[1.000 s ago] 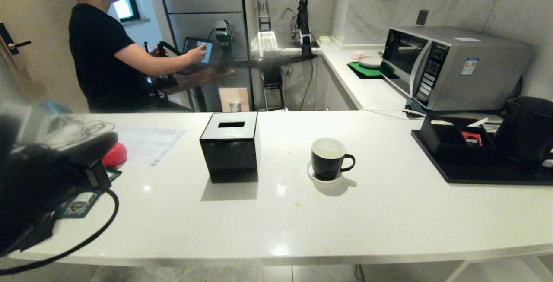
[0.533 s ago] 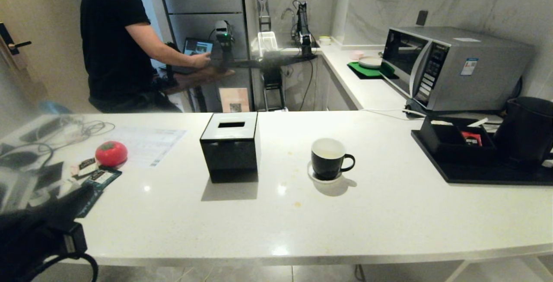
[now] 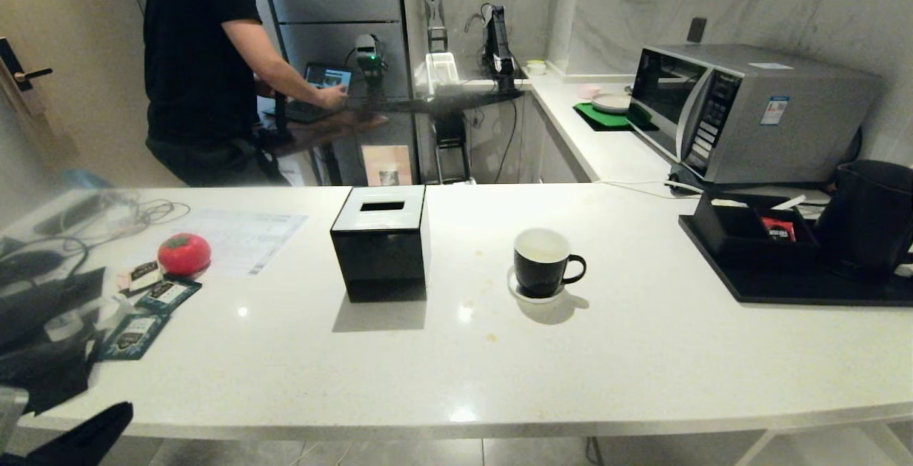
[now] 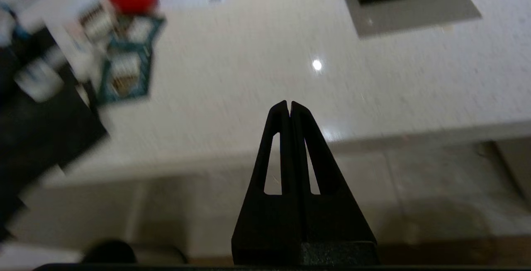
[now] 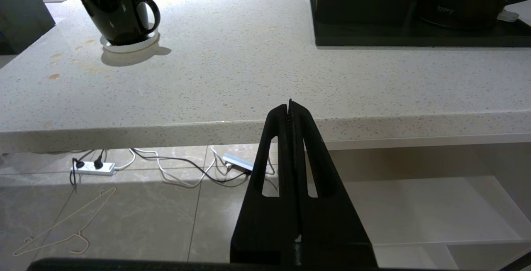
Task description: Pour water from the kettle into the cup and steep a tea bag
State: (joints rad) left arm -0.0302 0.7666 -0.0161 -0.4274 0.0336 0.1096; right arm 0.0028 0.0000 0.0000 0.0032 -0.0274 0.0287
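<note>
Your left end effector (image 4: 289, 107) is pinched closed on nothing, hanging off the near left edge of the tabletop (image 3: 642, 352); the right end effector (image 5: 289, 105) is likewise closed and empty, parked below the near edge. Neither carries anything, so nothing is staged for pouring. The cup (image 3: 543, 262) sits mid-tabletop on its saucer (image 3: 531, 296), handle to the right; you can't tell whether it holds water. The kettle (image 3: 871, 215) stands far right on a black tray (image 3: 799, 287), lid on. Teal sachets (image 3: 153, 309) lie near left; no tea bag is discernible.
</note>
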